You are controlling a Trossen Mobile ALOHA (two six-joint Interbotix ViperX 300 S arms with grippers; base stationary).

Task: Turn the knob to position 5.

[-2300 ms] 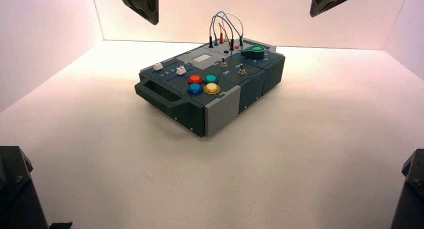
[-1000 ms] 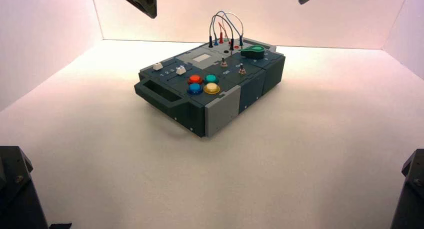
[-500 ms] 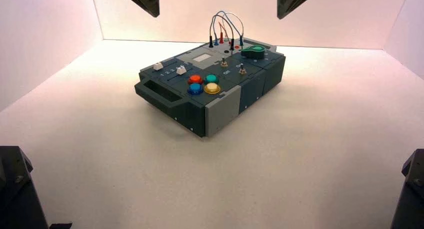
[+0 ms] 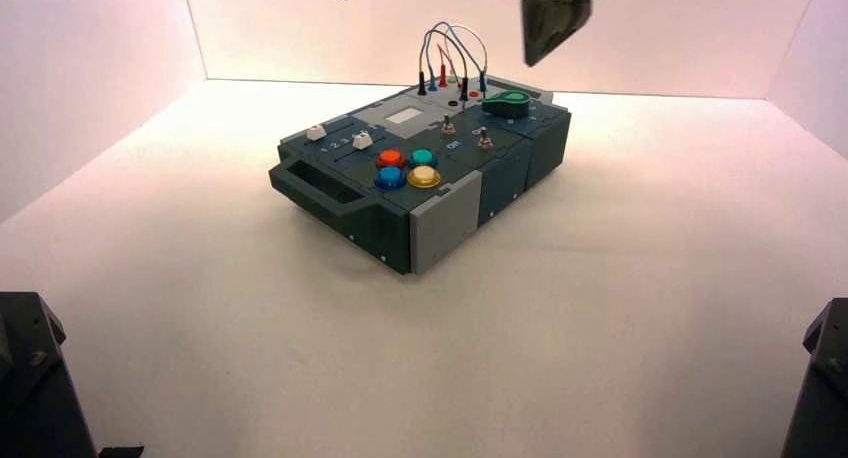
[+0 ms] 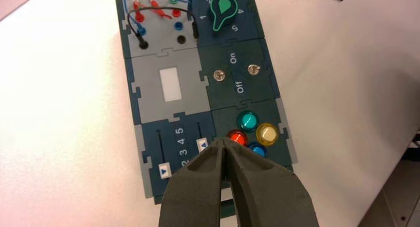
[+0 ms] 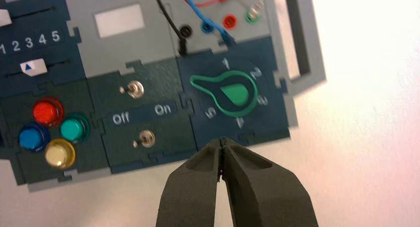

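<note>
Right pincer [image 6: 222,140] was found closed and empty, its fingertips together, above the far right corner of the box [image 4: 445,228] and close to the knob [image 6: 237,95]. The box lay towards the far edge of the worktop [image 4: 600,328]. The knob, green and teardrop-shaped, sat on the dark blue panel at the box's far right corner. Its pointed end stood in the gap between the numeral 1 [image 6: 225,63] and the numeral 5 [image 6: 211,112], so position 5 had not been reached.

Step in hand, as judged: the approach to the knob. Good practice called for the pincer to be centred over the knob, opened wide enough to straddle the raised grip and lowered squarely before closing. A short counter-clockwise turn, as seen from above, appeared sufficient (the long way round would have served no purpose). The pointed end, rather than the broad one, was the part to be read against the 5, and the turn wanted stopping there.

Risks noted: the black plug [image 6: 183,46] stood near the pointed end and could be knocked by a low, wide entry; a grip on the tip alone might slip. Left pincer [image 5: 224,140], also closed and empty, waited above the worktop's far edge, left of the right one.
</note>
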